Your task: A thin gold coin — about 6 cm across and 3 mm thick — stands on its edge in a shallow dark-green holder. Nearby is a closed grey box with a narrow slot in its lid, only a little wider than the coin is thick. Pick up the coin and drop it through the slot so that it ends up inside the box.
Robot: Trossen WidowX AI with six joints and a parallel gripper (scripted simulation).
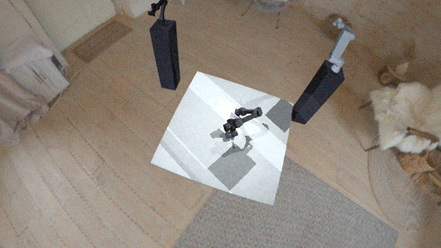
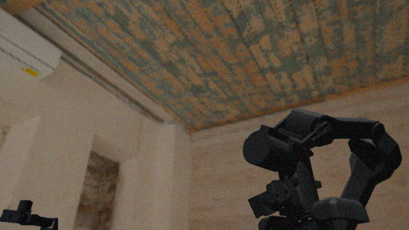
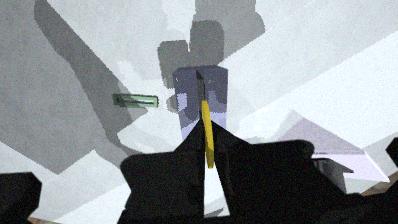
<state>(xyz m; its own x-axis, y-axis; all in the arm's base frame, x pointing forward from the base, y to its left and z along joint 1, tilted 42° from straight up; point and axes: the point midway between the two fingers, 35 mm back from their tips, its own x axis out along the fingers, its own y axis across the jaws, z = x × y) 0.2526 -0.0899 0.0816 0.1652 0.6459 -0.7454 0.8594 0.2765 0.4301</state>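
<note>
Viewing from the wrist, left to right: the dark-green holder (image 3: 135,101) is seen flat on the white table top (image 3: 320,75), coinless. Right of it, the grey box (image 3: 200,100) is seen with its slot facing up. The gold coin (image 3: 207,134) is pinched edge-on by the narrowly closed gripper (image 3: 209,150), in line with the slot.

Coin (image 3: 207,134): lower part visible between the gripper (image 3: 209,150) fingers; seen edge-on only, faces not visible.
Box (image 3: 200,102): base covered by the gripper; near part of slot (image 3: 200,89) partly behind the coin's tip.
Holder (image 3: 135,100): small, groove indistinct.
Top view: gripper (image 1: 229,132), box and holder (image 1: 233,145) too small to separate; coin not discernible.
Exterior view: arm (image 2: 319,166) cut off by the lower edge; worktop and gripper out of frame, probably below.
</note>
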